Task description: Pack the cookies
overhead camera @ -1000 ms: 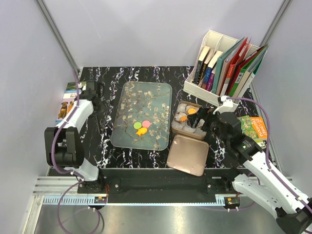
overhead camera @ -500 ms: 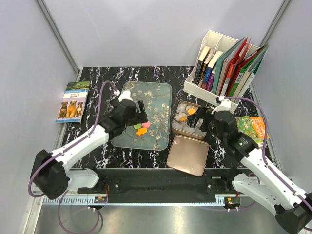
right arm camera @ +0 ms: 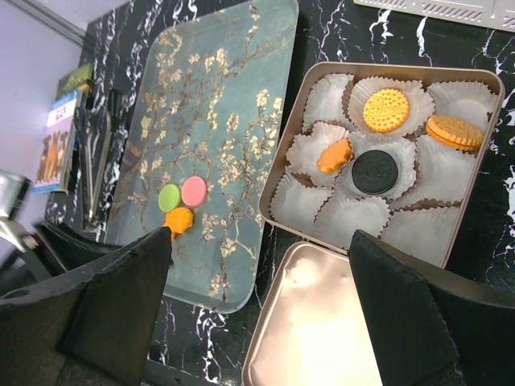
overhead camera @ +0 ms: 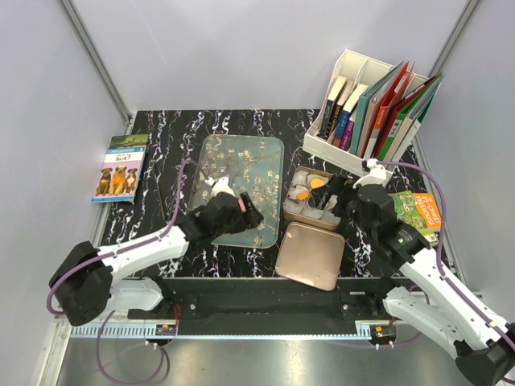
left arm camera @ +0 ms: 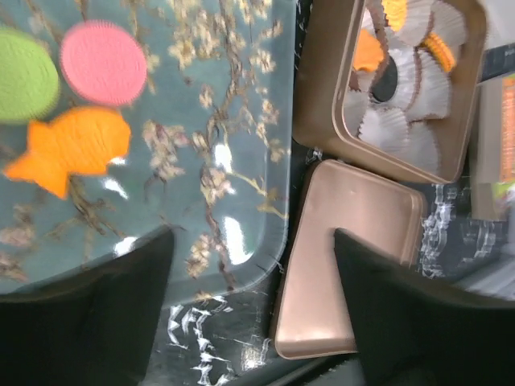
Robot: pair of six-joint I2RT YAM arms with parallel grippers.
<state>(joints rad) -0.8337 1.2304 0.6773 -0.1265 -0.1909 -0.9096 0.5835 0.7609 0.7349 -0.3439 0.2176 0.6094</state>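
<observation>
2 white-and-black arms [overhead camera: 145,248], purple cables [overhead camera: 402,164]

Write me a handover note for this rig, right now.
Left gripper: open, empty, over the tray, near the loose cookies.
Right gripper: open, empty, above the tin.
Done: four in the tin's paper cups: three orange cookies, one black cookie.
Left: green cookie, pink cookie and orange fish cookie on the tray; lid lies off, beside the tin.

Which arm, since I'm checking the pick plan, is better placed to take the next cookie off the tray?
Left. The left pincer, open, hangs over the tray, right by the pink cookie, green cookie and orange cookie; the right pincer, also open, sits by the tin, away from them.
</observation>
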